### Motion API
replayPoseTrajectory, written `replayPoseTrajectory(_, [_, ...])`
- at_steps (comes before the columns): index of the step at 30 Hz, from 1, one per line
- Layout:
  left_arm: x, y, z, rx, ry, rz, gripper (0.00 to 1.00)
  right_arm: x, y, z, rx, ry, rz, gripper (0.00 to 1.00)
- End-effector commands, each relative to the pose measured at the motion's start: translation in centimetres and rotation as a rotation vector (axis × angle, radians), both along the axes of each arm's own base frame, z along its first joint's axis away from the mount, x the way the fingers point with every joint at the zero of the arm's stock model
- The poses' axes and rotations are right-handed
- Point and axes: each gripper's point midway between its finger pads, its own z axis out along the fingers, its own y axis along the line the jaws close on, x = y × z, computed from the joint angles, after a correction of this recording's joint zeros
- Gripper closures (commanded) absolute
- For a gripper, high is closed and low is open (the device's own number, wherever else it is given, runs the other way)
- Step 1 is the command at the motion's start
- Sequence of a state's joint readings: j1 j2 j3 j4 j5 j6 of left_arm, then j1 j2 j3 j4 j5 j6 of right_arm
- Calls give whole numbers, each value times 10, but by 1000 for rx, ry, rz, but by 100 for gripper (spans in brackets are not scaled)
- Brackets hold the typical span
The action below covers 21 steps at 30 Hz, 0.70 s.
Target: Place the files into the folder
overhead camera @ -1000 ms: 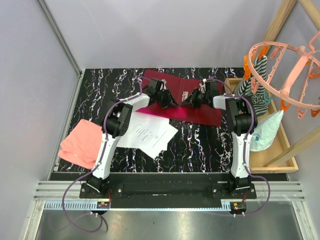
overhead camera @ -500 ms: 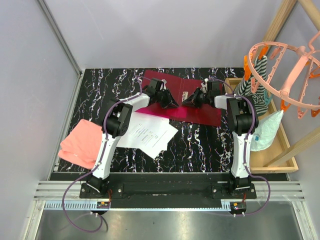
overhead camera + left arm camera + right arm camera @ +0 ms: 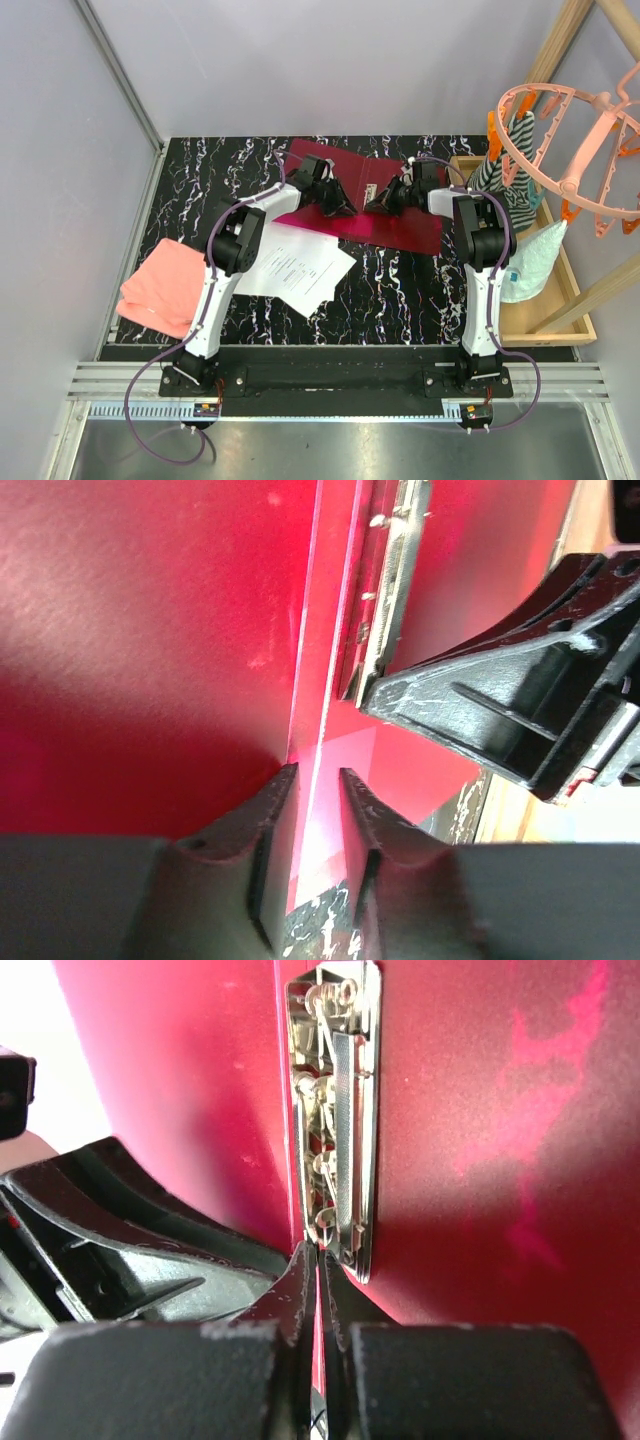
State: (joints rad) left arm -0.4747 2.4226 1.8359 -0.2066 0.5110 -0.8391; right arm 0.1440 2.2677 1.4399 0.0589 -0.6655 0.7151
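Left end effector [image 3: 346, 209] sits low over the far middle of the desk [image 3: 400, 295], on the open folder [image 3: 412, 228]. In its wrist view its two fingers [image 3: 272, 825] stand a little apart, one on each side of the pale crease that runs up the folder's inner face. That crease passes through the gap, and neither finger can be seen pressing on it.

Facing it from the right, the right end effector [image 3: 373, 205] is tip to tip with the left one, just beside it. In the right wrist view its fingers [image 3: 298, 1295] are drawn almost together, with only a thin red sliver of the folder between them, so it appears shut at the spine. A metal clip [image 3: 335, 1110] lies on the inner face directly beyond those fingertips, running away along the crease.

The crimson folder lies spread flat at the far side of the desk, between the two arms. The files [image 3: 300, 265] lie outside it, on the desk near and to the left, their far edge touching or slightly overlapping the folder's near left edge. The left arm partly covers them.

A pink cloth [image 3: 160, 285] lies folded at the desk's left edge, just beside the files. A wooden tray [image 3: 560, 300] stands along the right edge, with a pink hanger [image 3: 560, 140] hanging above it.
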Motion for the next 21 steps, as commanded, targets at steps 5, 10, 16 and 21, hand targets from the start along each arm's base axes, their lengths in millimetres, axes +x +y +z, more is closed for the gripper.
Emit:
replayPoseTrajectory(5, [-6, 21, -32, 148, 94, 74, 81, -21, -35, -28, -436, 148, -85, 100])
replayPoseTrajectory(10, [-8, 28, -34, 177, 106, 85, 82, -32, -51, -50, -588, 240, -98, 100])
replayPoseTrajectory(16, [-6, 17, -20, 140, 72, 21, 81, -47, -63, -66, -653, 317, -116, 100])
replayPoseTrajectory(21, [5, -4, 8, 99, 4, 8, 78, -54, -62, -72, -664, 343, -98, 100])
